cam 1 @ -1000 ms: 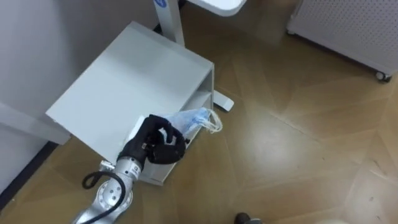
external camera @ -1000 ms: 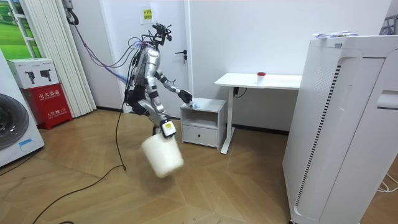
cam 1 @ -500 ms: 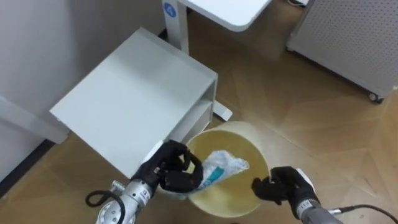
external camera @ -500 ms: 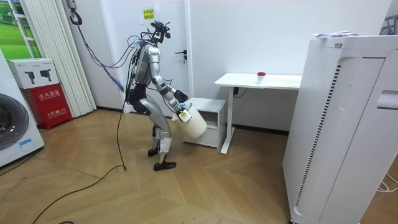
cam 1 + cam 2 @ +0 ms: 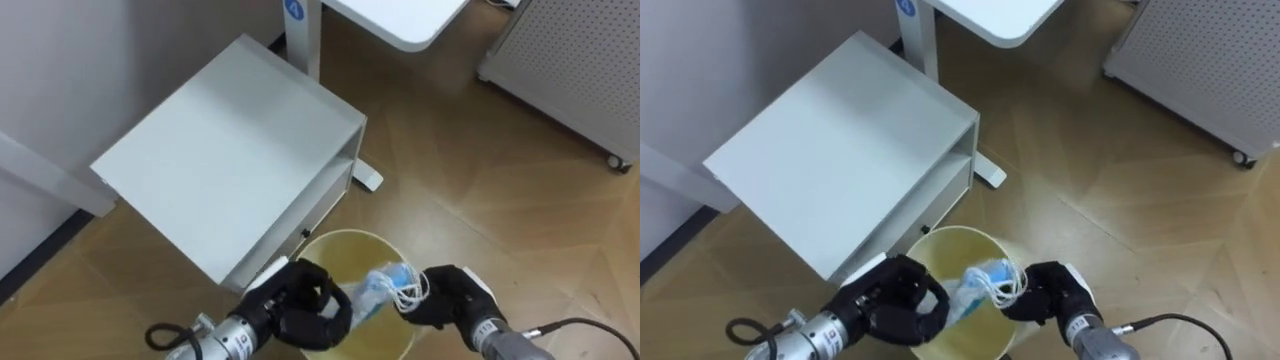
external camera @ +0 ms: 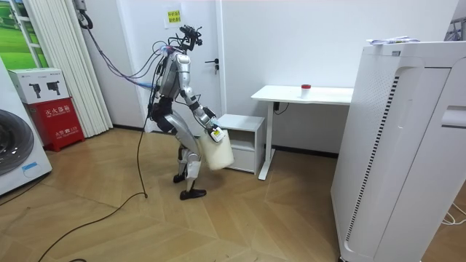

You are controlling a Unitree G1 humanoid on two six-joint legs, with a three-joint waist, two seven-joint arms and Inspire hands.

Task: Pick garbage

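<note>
1 garbage wad (image 5: 384, 291): left hand (image 5: 300, 306) fingers gripping | 1 bin (image 5: 345, 236): right hand (image 5: 455, 296) fingers gripping

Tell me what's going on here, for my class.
The robot stands by a small white cabinet. Its right hand grips the rim of a cream bin held before it. Its left hand holds a crumpled blue-and-white piece of garbage over the bin's opening, not yet let go.

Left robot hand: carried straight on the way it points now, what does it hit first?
Probably the right robot hand, curled on the far rim of the bin. The left robot hand points across the bin mouth, its crumpled plastic bag leading; depth is unclear.
</note>
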